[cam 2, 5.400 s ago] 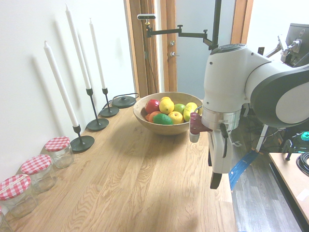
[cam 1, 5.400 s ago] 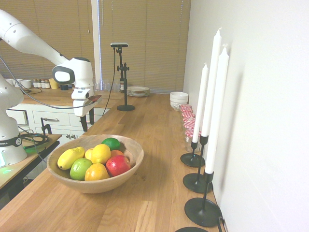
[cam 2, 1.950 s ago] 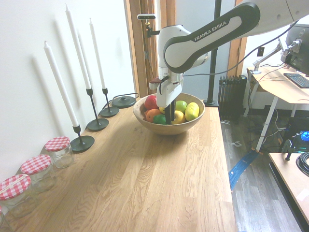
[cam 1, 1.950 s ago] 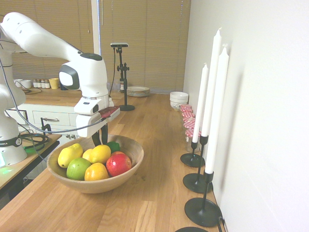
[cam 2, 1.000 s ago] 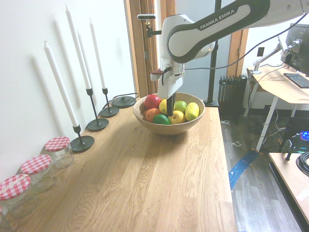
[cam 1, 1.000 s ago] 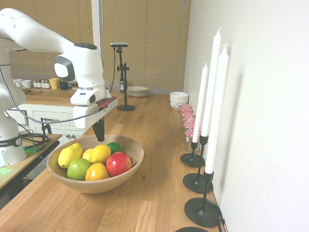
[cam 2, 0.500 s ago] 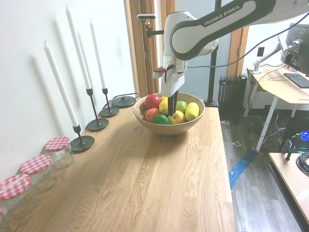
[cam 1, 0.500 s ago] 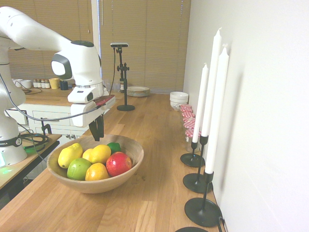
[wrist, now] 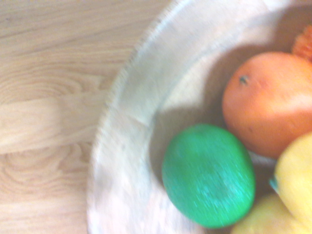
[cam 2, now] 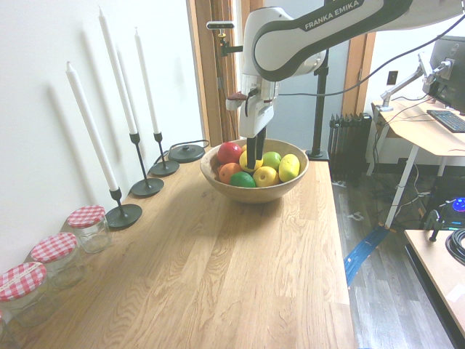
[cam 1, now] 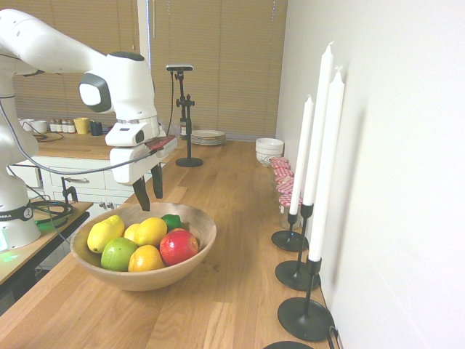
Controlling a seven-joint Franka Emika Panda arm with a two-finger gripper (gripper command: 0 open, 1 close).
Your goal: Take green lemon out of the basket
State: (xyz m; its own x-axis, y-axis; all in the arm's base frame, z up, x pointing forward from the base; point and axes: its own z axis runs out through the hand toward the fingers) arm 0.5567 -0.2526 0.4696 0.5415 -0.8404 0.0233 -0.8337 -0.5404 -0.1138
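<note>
The green lemon (cam 1: 171, 221) lies in the wooden basket (cam 1: 149, 280), against the inner wall on the side away from the first exterior camera. It shows deep green beside an orange fruit in the wrist view (wrist: 208, 175), and at the near side of the basket (cam 2: 256, 195) in the second exterior view (cam 2: 242, 179). My gripper (cam 1: 149, 199) hangs just above the fruit pile, over the basket's far rim. Its fingers (cam 1: 139, 198) stand apart and hold nothing. From the second exterior view the gripper (cam 2: 251, 164) is seen edge-on.
Yellow lemons (cam 1: 106, 235), a pale green apple (cam 1: 120, 253), an orange (cam 1: 145, 258) and a red apple (cam 1: 177, 247) fill the basket. Three white candles in black holders (cam 1: 305, 318) line the wall. Red-lidded jars (cam 2: 89, 227) and white bowls (cam 1: 269, 149) stand further along the counter.
The fingers were shut a second ago and have since opened. The gripper has risen a little above the fruit. The green lemon stays in the basket.
</note>
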